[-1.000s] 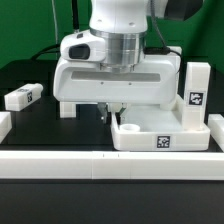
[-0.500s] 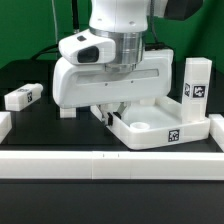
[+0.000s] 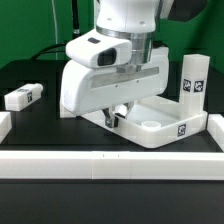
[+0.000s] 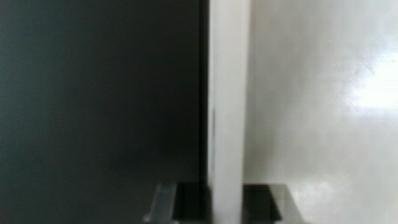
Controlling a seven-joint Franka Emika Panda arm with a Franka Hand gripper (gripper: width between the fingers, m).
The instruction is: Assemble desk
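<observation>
Since half a second ago, we see the wrist and the desk top (image 3: pixel 160 134) turn together. The top's tagged wall now faces more toward the exterior view's right, and its near corner sits further to the right. The gripper (image 3: pixel 114 116) is clamped on the top's wall at the end toward the exterior view's left. In the wrist view its fingers (image 4: pixel 178 204) press that thin white wall from both sides. The top sits low on the black table (image 3: pixel 30 125); we cannot tell whether it lies fully flat. The upright leg (image 3: pixel 193 80) stands on its right corner. The lying leg (image 3: pixel 22 97) rests well apart, at the exterior view's left.
</observation>
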